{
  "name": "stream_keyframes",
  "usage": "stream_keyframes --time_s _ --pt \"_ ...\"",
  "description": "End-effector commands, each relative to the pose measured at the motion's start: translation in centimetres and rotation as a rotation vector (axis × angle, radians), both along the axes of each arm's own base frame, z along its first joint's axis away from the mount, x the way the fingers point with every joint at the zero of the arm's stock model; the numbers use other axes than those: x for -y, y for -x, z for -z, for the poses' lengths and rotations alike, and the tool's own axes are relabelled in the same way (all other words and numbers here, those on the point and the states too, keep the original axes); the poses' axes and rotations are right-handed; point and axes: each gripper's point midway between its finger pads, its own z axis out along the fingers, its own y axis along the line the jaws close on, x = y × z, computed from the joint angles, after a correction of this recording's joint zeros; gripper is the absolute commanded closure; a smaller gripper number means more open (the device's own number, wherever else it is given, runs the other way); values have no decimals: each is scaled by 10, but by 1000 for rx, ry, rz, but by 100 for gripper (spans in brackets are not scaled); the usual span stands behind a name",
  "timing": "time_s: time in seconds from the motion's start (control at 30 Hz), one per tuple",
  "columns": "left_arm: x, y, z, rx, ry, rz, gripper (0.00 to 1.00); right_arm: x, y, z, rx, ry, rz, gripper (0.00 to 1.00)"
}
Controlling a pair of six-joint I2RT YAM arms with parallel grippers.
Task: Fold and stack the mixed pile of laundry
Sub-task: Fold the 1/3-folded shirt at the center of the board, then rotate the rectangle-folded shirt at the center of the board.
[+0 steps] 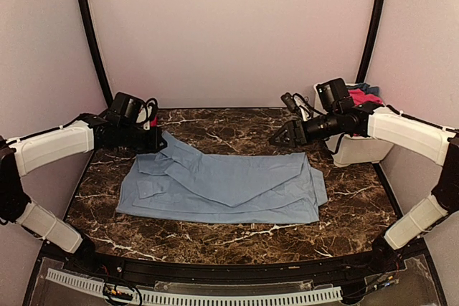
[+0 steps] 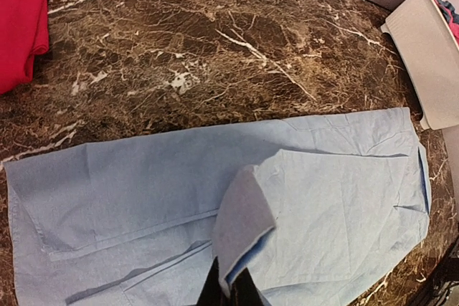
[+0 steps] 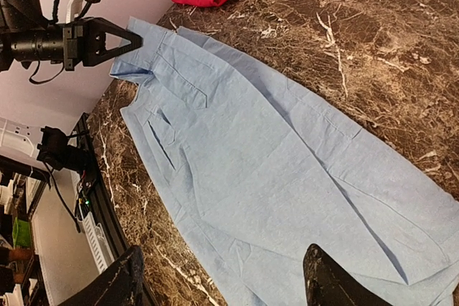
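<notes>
The light-blue shirt (image 1: 229,188) lies spread flat in the middle of the marble table (image 1: 229,125). At its far left corner the left gripper (image 3: 135,39) pinches a bit of the shirt's edge. The left wrist view shows that bit standing up as a small fold. The right gripper (image 1: 278,138) hangs over the shirt's far right side, fingers spread wide, holding nothing. Both wrist views show a red cloth (image 2: 18,19) at the far left, but the top view mostly hides it. The top view and the left wrist view look into the white tub (image 1: 358,150) at the far right, where pink-red and blue pieces (image 1: 357,97) lie.
</notes>
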Motion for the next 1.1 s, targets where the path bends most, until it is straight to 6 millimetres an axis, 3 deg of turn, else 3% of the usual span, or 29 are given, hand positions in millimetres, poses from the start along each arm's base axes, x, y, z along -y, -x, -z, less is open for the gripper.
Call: stream_keyframes --time_s 0.0,0.33,0.37,0.4,0.43,0.5,0.6,0.7,0.73,0.9,1.07 --pt "-14 -5 19 -43 13 -84 100 -3 3 2 -2 -45 -17 28" --pt "-39 -9 64 -146 -58 -182 100 -15 14 39 -80 -11 -36 31" --pt "-56 -12 82 -178 -158 -236 96 -20 22 47 -104 19 -34 32" --pt "-65 -13 83 -182 -207 -264 91 -20 25 49 -112 32 -26 33" --pt "-70 -13 87 -189 -237 -279 76 -19 28 52 -120 48 -12 33" --pt "-83 -15 81 -167 -291 -322 49 -13 34 57 -139 83 18 34" --pt "-93 -20 55 -97 -340 -342 33 -5 46 60 -152 132 44 35" --pt "-70 -28 23 18 -323 -228 30 -3 60 63 -183 142 49 35" --pt "-65 -29 20 22 -312 -205 31 -3 64 64 -191 144 48 35" --pt "-33 -36 44 -57 -268 -91 37 -11 83 80 -245 162 40 36" --pt "-11 -38 73 -115 -293 -10 43 -11 90 113 -324 222 65 38"
